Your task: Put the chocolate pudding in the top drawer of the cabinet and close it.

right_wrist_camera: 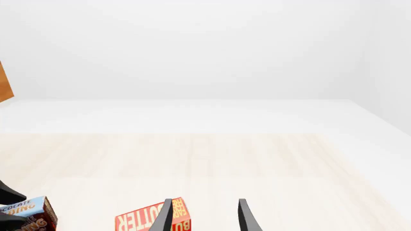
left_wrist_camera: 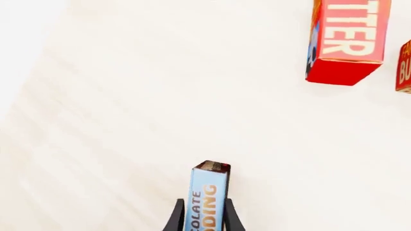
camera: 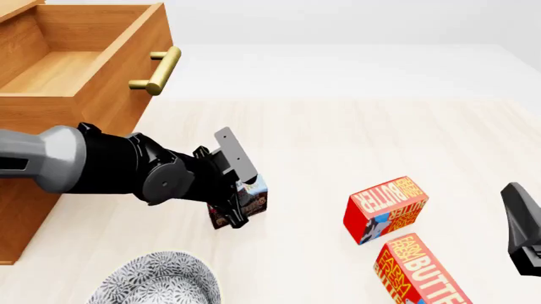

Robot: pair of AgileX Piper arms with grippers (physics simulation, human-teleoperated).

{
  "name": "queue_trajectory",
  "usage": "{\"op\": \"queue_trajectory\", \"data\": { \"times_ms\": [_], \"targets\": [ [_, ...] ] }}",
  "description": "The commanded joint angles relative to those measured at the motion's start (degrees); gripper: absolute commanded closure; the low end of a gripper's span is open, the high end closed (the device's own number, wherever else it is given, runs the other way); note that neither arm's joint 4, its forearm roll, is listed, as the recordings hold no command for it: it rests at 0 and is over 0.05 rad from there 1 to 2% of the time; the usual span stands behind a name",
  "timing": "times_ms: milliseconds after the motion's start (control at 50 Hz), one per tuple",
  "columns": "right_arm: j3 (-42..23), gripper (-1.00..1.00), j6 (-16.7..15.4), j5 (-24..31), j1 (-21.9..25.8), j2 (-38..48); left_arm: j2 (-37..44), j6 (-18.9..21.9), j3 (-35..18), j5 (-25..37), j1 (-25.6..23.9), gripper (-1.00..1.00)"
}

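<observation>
The chocolate pudding [camera: 256,197], a small light-blue and brown box, is clamped between the fingers of my left gripper [camera: 241,206] low over the table, in front of the cabinet [camera: 19,221]. The left wrist view shows the chocolate pudding [left_wrist_camera: 209,195] standing on edge between the two dark fingers of the left gripper [left_wrist_camera: 204,204]. The top drawer [camera: 59,69] is pulled out at the far left, its light wood inside bare and its brass handle [camera: 156,71] facing right. My right gripper [right_wrist_camera: 205,216] is open and holds nothing; it sits at the right edge [camera: 520,228].
Two red-and-orange butter boxes [camera: 386,206] [camera: 422,272] lie right of centre, between the two grippers. A patterned grey bowl [camera: 156,282] sits at the near edge below my left arm. The butter boxes [left_wrist_camera: 350,38] also appear in the left wrist view.
</observation>
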Motion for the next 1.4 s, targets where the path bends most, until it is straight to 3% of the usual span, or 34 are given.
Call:
{"op": "queue_trajectory", "data": {
  "times_ms": [20,520,880,1400],
  "targets": [
    [0.16,-1.00,0.06,-0.18,0.02,0.06,0.72,0.48,1.11,-0.16,0.80,1.00],
    [0.15,-1.00,0.06,-0.08,0.01,-0.03,-4.14,-2.84,-0.88,4.44,-3.38,1.00],
    [0.15,-1.00,0.06,-0.09,0.00,-0.03,-13.26,-0.57,-0.84,8.53,-3.13,1.00],
    [0.15,-1.00,0.05,-0.09,0.01,-0.03,-28.12,1.01,-5.73,18.97,-3.02,1.00]
  ]
}}
